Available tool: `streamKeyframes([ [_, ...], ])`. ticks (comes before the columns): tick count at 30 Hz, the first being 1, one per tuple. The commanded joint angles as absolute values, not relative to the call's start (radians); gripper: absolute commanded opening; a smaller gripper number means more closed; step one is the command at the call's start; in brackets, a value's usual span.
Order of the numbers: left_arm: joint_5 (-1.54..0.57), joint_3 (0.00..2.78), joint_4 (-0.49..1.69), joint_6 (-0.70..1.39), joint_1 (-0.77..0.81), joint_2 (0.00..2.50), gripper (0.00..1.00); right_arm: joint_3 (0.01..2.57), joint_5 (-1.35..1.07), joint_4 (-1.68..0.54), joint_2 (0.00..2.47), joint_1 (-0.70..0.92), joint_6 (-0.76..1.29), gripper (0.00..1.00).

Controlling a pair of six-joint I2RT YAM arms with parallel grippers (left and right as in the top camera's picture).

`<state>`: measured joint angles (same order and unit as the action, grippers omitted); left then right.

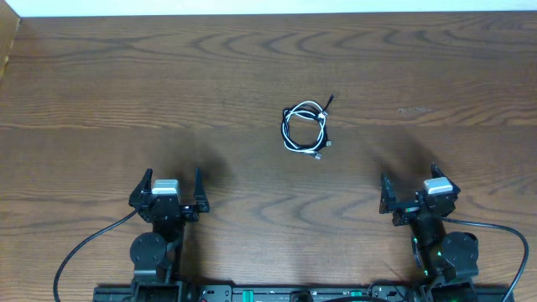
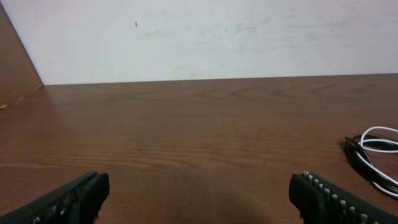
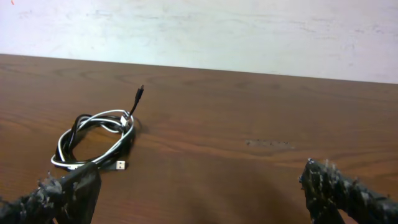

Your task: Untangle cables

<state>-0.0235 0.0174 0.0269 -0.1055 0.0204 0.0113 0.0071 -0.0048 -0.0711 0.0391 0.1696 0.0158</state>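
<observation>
Cables (image 3: 124,119) lie coiled together ahead of and between both empty, wide-open grippers, so the right gripper (image 1: 409,180) would best reach forward-left for the raised black plug (image 3: 140,93) while the left gripper (image 1: 172,174) pins the loop.

Overhead looks down; low wrist views seemingly share cables (image 1: 304,129)

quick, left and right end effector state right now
left end effector: open, holding nothing
right end effector: open, holding nothing; the cables lie apart from both
</observation>
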Motion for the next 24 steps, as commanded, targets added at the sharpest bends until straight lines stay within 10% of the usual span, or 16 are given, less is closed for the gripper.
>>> streamKeyframes([
  [1,0.005,0.004,0.073,-0.112,0.015,0.012,0.98,0.006,-0.010,-0.075,0.038,0.178,0.029,0.99],
  [24,0.005,0.004,0.073,-0.112,0.015,0.012,0.98,0.006,0.019,-0.075,0.038,0.178,0.002,0.99],
])
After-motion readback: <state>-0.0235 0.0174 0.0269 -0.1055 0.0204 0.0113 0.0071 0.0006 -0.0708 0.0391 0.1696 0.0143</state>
